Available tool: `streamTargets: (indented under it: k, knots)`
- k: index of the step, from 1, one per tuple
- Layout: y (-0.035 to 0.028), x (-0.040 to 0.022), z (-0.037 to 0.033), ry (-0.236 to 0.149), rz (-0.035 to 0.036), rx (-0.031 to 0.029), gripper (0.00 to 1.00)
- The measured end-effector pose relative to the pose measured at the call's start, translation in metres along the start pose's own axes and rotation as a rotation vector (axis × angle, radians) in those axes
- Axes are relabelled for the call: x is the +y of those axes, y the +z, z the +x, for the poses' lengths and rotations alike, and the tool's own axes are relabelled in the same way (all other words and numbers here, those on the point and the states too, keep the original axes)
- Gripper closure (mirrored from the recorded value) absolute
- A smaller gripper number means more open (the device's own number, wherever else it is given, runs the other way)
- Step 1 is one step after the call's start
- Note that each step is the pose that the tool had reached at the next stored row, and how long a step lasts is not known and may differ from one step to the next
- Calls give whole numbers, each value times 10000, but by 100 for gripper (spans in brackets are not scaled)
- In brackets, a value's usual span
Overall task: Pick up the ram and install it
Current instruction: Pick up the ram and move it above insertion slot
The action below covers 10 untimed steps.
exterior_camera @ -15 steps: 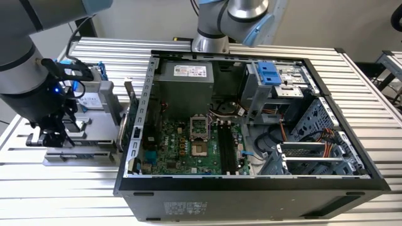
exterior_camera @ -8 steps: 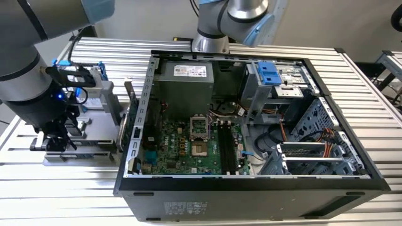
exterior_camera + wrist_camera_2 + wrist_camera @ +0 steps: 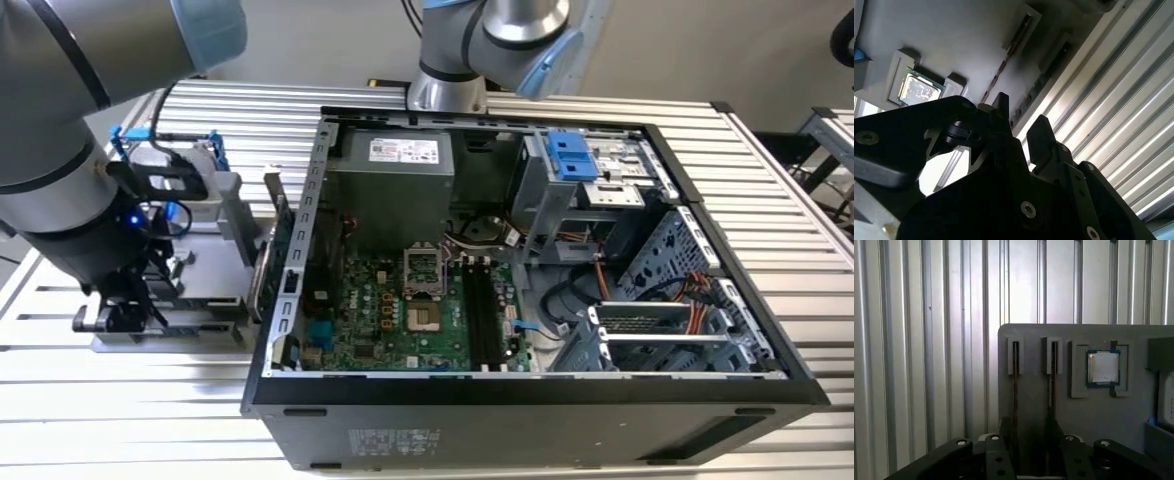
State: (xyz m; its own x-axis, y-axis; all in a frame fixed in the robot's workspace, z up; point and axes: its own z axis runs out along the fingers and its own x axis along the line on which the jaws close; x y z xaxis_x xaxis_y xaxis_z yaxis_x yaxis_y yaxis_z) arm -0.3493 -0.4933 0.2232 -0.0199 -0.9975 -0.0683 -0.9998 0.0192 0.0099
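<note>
Two ram sticks stand on edge in slots of a grey tray (image 3: 1029,345); in the first wrist view one ram (image 3: 1015,375) is beside the other (image 3: 1052,375). My gripper (image 3: 1031,452) hovers over them, open, with its dark fingers (image 3: 999,460) apart and nothing between them. In the second wrist view the gripper (image 3: 1021,120) points at the ram (image 3: 1006,57) in its slot. In the exterior view the gripper (image 3: 127,305) is low over the tray (image 3: 187,325), on the left of the open computer case (image 3: 534,390).
A square silver CPU chip (image 3: 1102,367) lies in a tray pocket beside the ram slots. Inside the case, the green motherboard (image 3: 387,310) has black memory slots (image 3: 487,310). A second arm's base (image 3: 447,85) stands behind the case. The table is ribbed metal (image 3: 919,340).
</note>
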Motion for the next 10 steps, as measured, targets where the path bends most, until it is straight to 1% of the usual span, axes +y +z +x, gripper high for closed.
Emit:
streamTargets:
  k: [10]
  knots:
    - [181, 1, 13, -1, -1, -1, 0]
